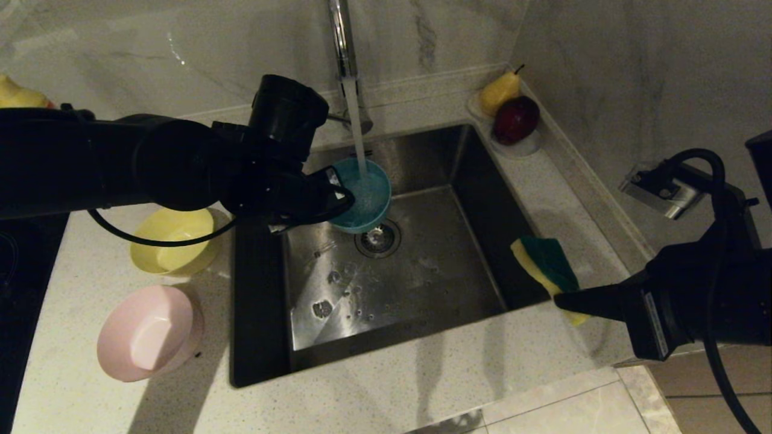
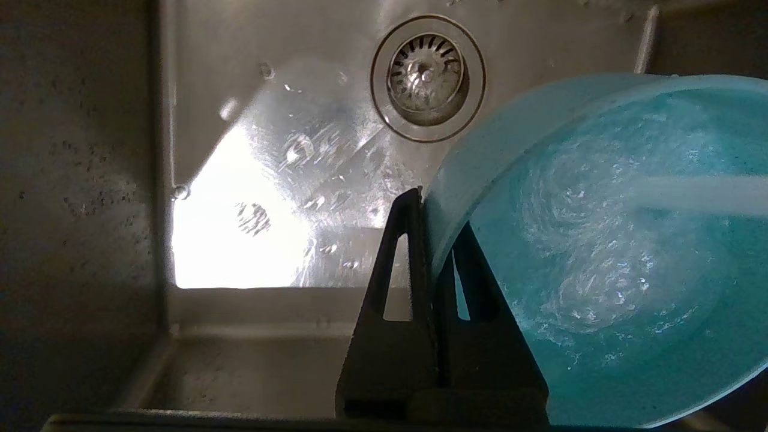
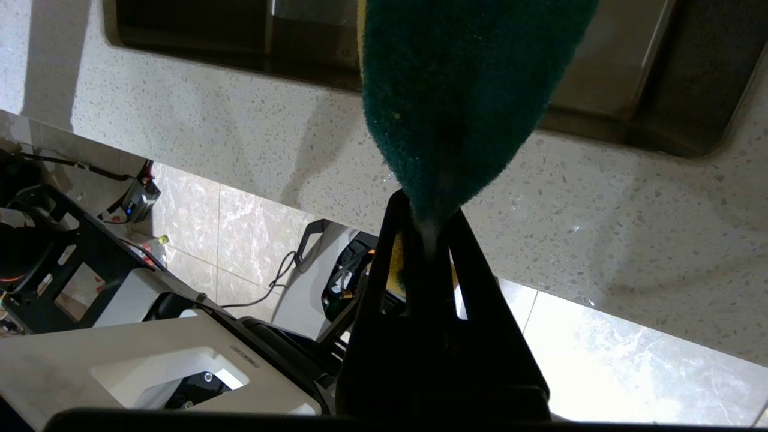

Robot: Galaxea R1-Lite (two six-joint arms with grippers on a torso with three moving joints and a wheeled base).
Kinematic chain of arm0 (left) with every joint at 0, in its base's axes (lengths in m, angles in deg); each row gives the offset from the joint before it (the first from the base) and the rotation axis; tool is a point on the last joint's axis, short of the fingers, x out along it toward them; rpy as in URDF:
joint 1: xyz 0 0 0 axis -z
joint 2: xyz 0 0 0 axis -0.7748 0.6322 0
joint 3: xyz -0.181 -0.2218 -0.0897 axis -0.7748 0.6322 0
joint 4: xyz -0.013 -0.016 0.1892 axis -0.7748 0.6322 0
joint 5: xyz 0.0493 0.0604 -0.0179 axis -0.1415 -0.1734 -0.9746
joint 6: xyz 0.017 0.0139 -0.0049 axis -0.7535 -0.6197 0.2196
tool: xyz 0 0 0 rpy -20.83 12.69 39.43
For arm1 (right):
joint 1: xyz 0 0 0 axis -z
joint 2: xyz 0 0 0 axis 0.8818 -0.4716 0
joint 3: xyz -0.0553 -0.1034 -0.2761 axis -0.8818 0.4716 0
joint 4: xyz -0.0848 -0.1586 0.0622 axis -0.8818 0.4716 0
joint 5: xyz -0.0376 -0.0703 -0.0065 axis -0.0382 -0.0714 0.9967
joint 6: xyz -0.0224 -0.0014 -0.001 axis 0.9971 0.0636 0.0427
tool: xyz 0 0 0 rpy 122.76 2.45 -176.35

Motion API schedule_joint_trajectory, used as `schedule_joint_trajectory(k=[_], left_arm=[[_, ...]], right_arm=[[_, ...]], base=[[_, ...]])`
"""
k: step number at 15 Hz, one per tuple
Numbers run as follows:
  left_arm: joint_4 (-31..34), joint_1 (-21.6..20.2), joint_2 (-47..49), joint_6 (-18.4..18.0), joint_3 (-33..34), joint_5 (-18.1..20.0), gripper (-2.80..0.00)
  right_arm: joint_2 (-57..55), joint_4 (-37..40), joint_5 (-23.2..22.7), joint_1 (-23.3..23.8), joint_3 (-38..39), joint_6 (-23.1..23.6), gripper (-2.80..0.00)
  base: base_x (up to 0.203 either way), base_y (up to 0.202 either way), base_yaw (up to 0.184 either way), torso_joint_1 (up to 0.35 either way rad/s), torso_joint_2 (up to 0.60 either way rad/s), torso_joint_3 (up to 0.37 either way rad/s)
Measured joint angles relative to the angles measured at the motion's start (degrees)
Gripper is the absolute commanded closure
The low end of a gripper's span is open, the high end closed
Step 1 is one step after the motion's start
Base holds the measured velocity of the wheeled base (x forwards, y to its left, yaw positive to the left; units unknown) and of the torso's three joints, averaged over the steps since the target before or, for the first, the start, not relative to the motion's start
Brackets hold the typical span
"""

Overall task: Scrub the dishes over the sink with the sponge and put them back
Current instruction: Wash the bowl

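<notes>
The right gripper (image 3: 429, 225) is clamped tight on one end of the sponge (image 1: 546, 265), holding it in the air above the counter (image 1: 386, 392) at the sink's (image 1: 476, 181) right rim. The sponge's long axis runs from the fingers toward the sink, green face up and toward the sink, yellow foam beneath; its gripped end is hidden between the fingers.

The left gripper (image 2: 433, 240) is closed on the rim of the blue bowl (image 1: 363, 196), one finger outside the wall, the other inside. The bowl is tilted, its mouth turned up toward the tap (image 1: 342, 42), above the sink just behind the drain (image 1: 378, 239). Water (image 1: 358, 132) from the tap pours into it. In the head view the arm covers the bowl's left edge.

The sponge is well apart from the bowl, across the sink to its right. Left of the sink, on the counter, sit the yellow bowl (image 1: 175, 241) and nearer, the pink bowl (image 1: 148, 331), which stands upright.
</notes>
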Motion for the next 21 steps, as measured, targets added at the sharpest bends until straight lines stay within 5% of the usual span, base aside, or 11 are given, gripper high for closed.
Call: schedule_joint_trajectory(k=[6,9,17,21], left_arm=[[-1.0,-0.1,-6.9,-2.5,8.0,-1.8,0.0],[-7.0,-0.9,-13.1,-5.7,13.7,-4.1,0.0],[-44.4,-2.2,-24.0,-28.4,31.4,-7.5,0.0],[-62.0,-2.2,-23.9,-35.8,35.5,-7.2,0.0]], right_arm=[[0.2,-0.1,-0.1,0.0,0.7,0.0,0.0],[0.4,-0.1,-0.2,0.0,0.7,0.0,0.0],[0.7,0.0,-0.1,0.0,0.8,0.1,0.0],[0.7,-0.2,-0.2,0.0,0.8,0.2,0.0]], base=[[0.0,0.0,0.0,0.0,0.0,0.0],[0.0,0.0,0.0,0.0,0.0,0.0],[0.0,0.0,0.0,0.0,0.0,0.0],[0.0,0.0,0.0,0.0,0.0,0.0]])
